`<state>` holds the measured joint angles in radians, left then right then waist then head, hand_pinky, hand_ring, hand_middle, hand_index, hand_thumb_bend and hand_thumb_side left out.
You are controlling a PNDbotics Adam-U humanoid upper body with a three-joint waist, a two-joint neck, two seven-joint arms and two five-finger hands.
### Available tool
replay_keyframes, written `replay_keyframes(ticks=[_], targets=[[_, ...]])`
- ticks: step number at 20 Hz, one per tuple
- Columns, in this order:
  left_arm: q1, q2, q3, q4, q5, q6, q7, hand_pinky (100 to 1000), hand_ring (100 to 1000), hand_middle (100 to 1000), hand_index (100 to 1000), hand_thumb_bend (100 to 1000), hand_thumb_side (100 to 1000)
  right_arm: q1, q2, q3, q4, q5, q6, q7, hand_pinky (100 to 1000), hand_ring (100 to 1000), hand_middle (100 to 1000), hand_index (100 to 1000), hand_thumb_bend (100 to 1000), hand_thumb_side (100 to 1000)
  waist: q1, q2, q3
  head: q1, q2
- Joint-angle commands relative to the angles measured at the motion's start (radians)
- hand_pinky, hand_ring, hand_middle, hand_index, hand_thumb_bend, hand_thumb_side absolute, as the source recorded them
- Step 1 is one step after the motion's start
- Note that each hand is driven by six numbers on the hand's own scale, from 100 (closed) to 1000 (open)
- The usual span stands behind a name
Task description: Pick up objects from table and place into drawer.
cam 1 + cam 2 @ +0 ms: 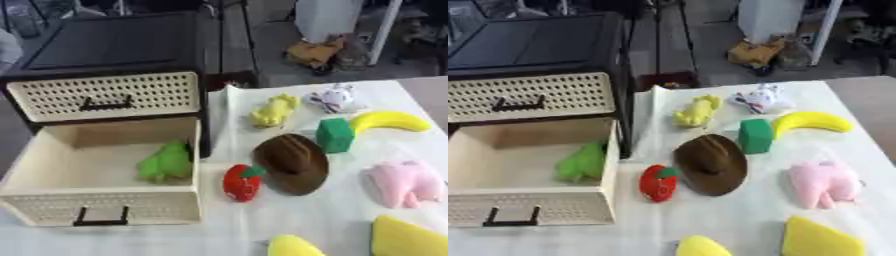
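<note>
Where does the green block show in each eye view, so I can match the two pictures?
Left eye view: the green block stands right of centre, just beyond the brown hat and left of the banana.
Right eye view: the same green block sits nearer the picture's middle, again between hat and banana.
Shared landmark: the open lower drawer at lower left, with a green toy inside.

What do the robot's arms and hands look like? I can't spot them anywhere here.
Neither arm nor hand shows in either eye view at this moment, so nothing about their look can be told from these pictures. The white table, the open drawer and the toys, such as the brown hat, are visible.
</note>
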<state>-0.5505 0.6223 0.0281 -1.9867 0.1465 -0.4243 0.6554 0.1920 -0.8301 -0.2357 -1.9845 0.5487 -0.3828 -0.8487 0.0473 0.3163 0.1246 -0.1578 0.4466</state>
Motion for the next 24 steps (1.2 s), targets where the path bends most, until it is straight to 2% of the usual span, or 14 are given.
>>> replay_keyframes(ticks=[1, 3, 6, 9, 10, 14, 21, 24], targets=[[-0.001, 0.013, 0.006, -0.013, 0.017, -0.064, 0.012, 669, 736, 757, 937, 421, 998, -0.007, -0.013, -0.025, -0.015, 0.025, -0.126, -0.058, 793, 933, 870, 916, 100, 1000, -0.005, -0.015, -0.005, 0.011, 0.008], [0.004, 0.011, 0.003, -0.013, 0.026, -0.080, 0.010, 676, 738, 757, 931, 415, 1000, 0.004, -0.008, -0.027, -0.015, 0.073, -0.165, -0.058, 792, 934, 880, 927, 115, 1000, -0.006, -0.014, -0.009, 0.015, 0.014], [0.008, 0.011, 0.001, -0.013, 0.038, -0.084, 0.002, 681, 737, 758, 922, 403, 1000, 0.027, 0.002, -0.012, -0.015, 0.170, -0.173, -0.040, 803, 938, 890, 938, 256, 1000, -0.011, -0.015, -0.015, 0.003, 0.028], [0.010, 0.011, -0.003, -0.013, 0.038, -0.076, -0.020, 681, 735, 758, 911, 399, 1000, 0.042, 0.011, 0.011, -0.015, 0.245, -0.141, 0.036, 810, 939, 895, 938, 305, 1000, -0.016, -0.021, -0.022, -0.026, 0.062], [0.009, 0.010, -0.003, -0.013, 0.039, -0.074, -0.026, 681, 734, 758, 908, 396, 1000, 0.048, 0.012, 0.019, -0.015, 0.264, -0.125, 0.074, 816, 940, 892, 939, 352, 1000, -0.018, -0.025, -0.025, -0.035, 0.083], [0.011, 0.011, -0.004, -0.013, 0.042, -0.065, -0.044, 682, 733, 756, 896, 391, 1000, 0.065, 0.006, 0.041, -0.015, 0.320, -0.070, 0.232, 826, 937, 886, 948, 429, 1000, -0.023, -0.041, -0.035, -0.047, 0.142], [0.024, 0.016, -0.004, -0.013, 0.040, -0.048, -0.057, 681, 734, 755, 873, 391, 996, 0.105, -0.032, 0.076, -0.015, 0.389, -0.020, 0.425, 847, 945, 903, 964, 511, 1000, -0.030, -0.070, -0.057, -0.042, 0.173], [0.030, 0.020, -0.005, -0.013, 0.037, -0.043, -0.060, 679, 733, 754, 868, 380, 996, 0.123, -0.052, 0.094, -0.015, 0.397, 0.000, 0.473, 848, 949, 893, 963, 496, 1000, -0.031, -0.080, -0.064, -0.041, 0.175]])
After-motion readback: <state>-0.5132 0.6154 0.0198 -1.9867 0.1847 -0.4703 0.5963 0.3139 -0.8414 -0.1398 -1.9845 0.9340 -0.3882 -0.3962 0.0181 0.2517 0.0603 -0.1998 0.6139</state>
